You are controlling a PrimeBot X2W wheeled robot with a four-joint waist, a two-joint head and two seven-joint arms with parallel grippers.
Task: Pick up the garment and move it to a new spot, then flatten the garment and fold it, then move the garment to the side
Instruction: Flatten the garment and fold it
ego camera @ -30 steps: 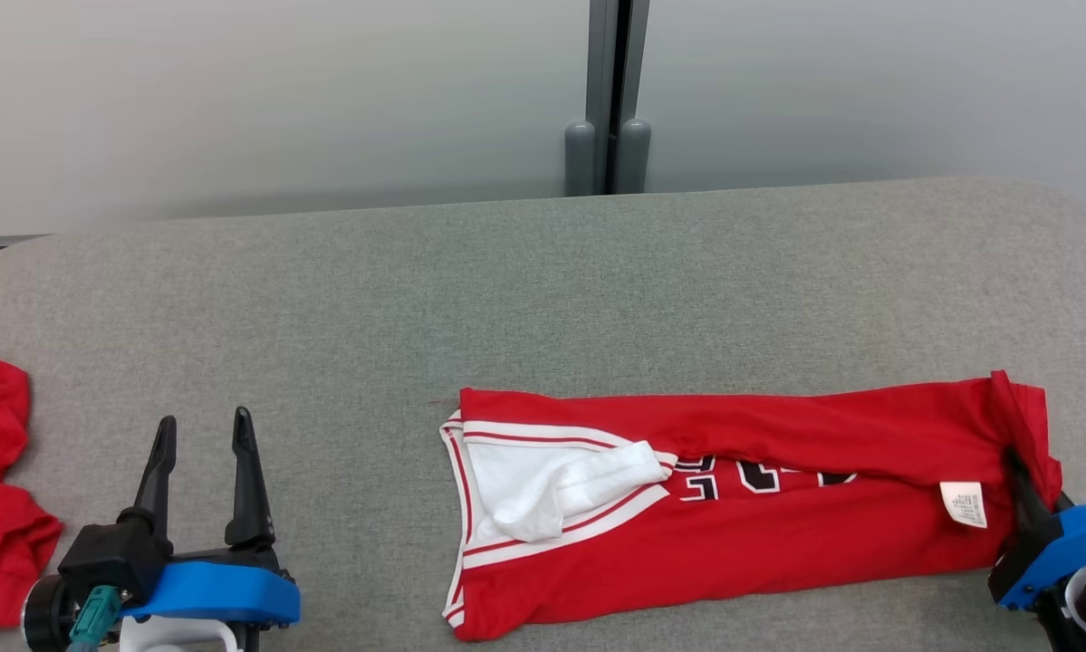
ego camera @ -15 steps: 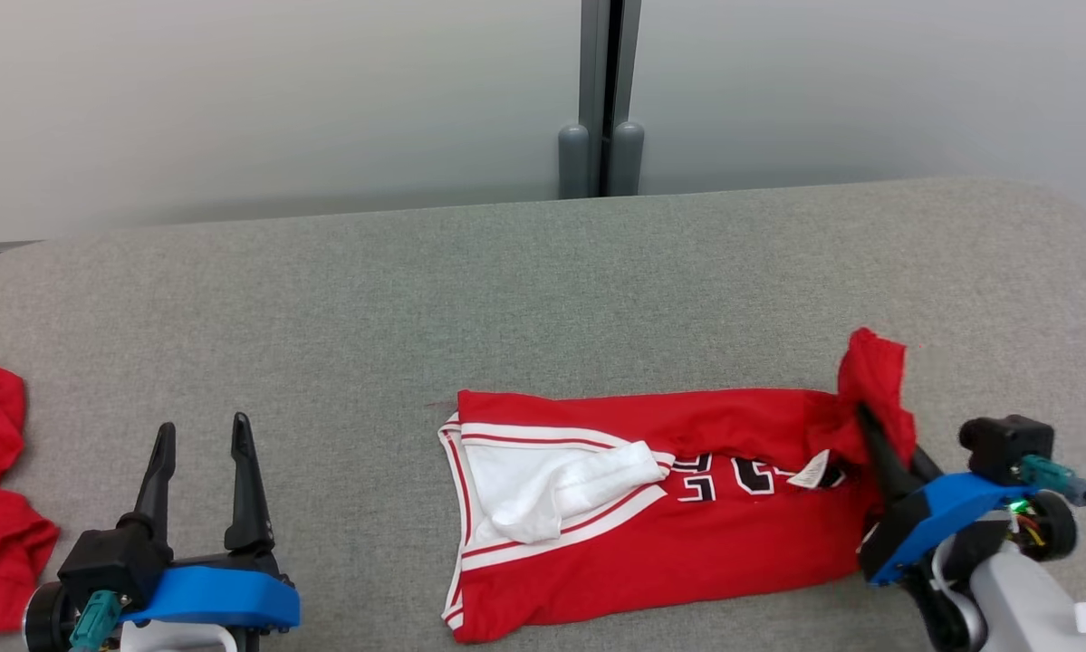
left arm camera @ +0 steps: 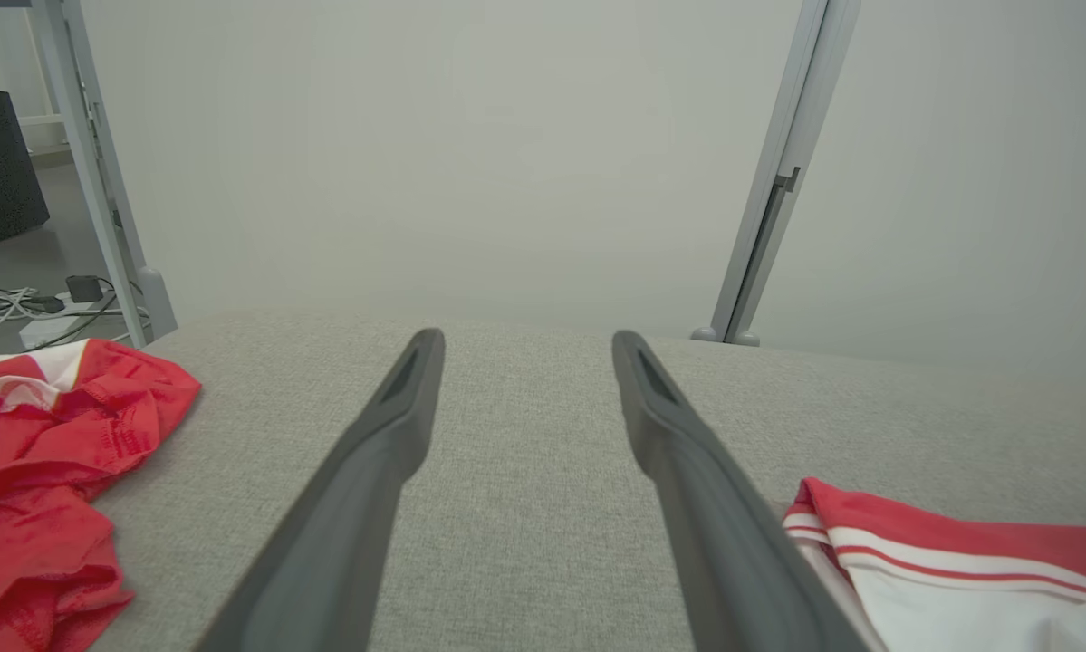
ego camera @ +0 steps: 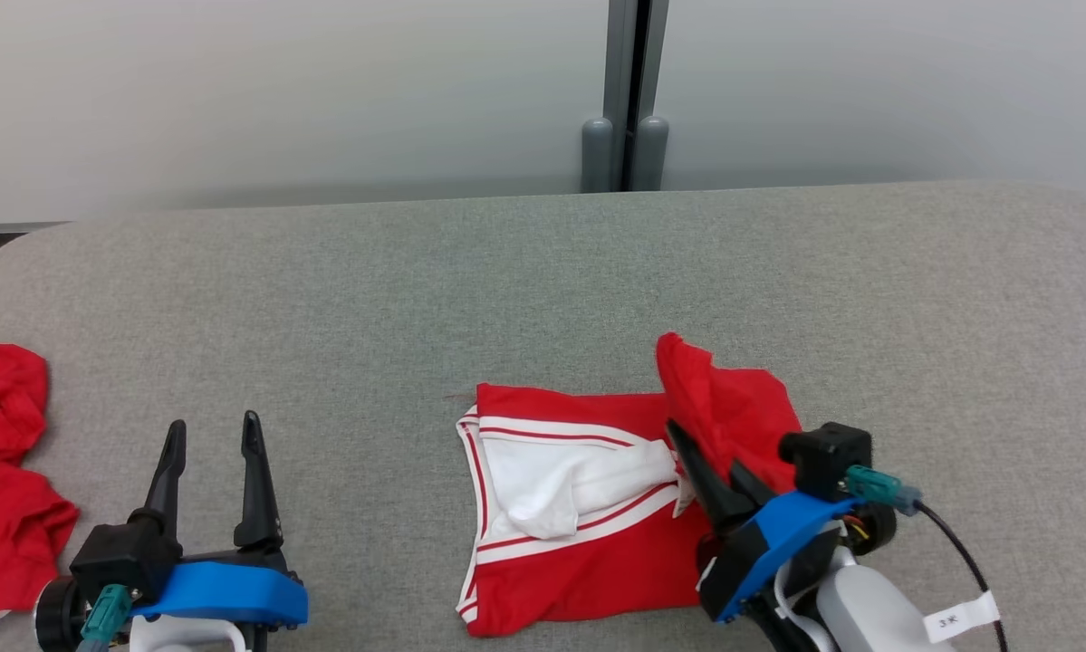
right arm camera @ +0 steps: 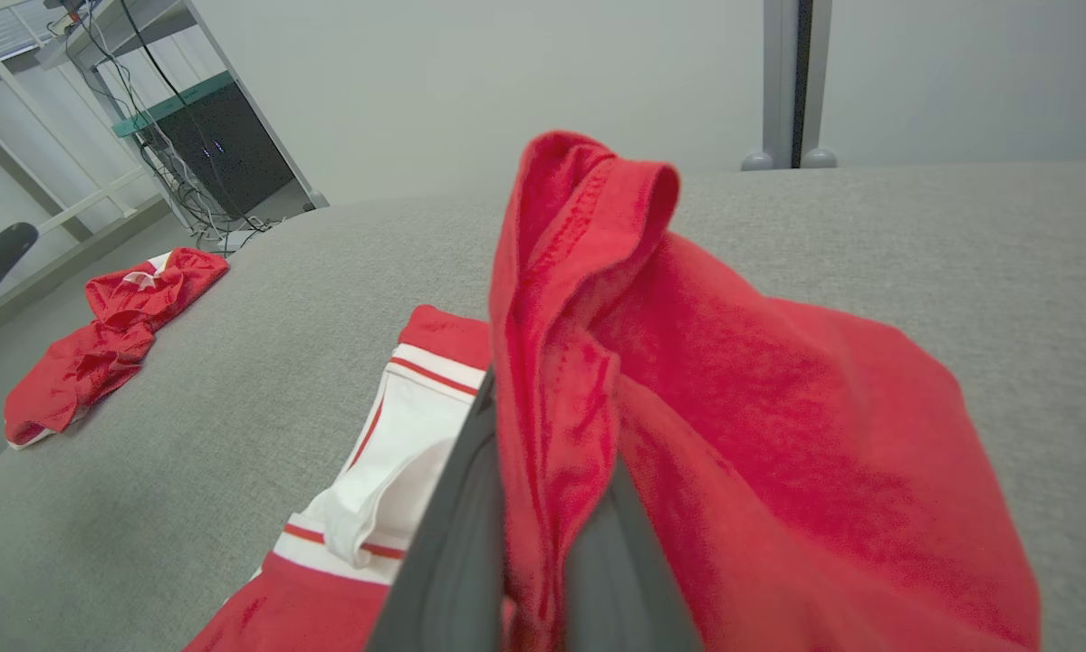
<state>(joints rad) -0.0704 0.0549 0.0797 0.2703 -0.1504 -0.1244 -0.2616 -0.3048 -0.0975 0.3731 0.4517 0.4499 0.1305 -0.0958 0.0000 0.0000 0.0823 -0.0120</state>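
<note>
The red jersey (ego camera: pixel 579 570) with white trim lies on the grey table, its white-lined collar end to the left. My right gripper (ego camera: pixel 687 444) is shut on the jersey's right hem (right arm camera: pixel 579 272) and holds it lifted over the middle of the garment; the cloth drapes over the fingers (right arm camera: pixel 456 534). My left gripper (ego camera: pixel 212 435) stands open at the lower left, well clear of the jersey, with nothing between its fingers (left arm camera: pixel 389 435). The jersey's collar edge (left arm camera: pixel 914 561) shows at the lower right of the left wrist view.
A second crumpled red garment (ego camera: pixel 4 471) lies at the table's left edge (right arm camera: pixel 108 335). The grey padded table (ego camera: pixel 506 290) stretches wide behind and to the right. A pale wall with a grey post (ego camera: pixel 629 100) stands beyond the far edge.
My right gripper has carried the jersey's right end up and leftward over the garment, roughly halving its visible length. The head camera shifted slightly. The left gripper kept still.
</note>
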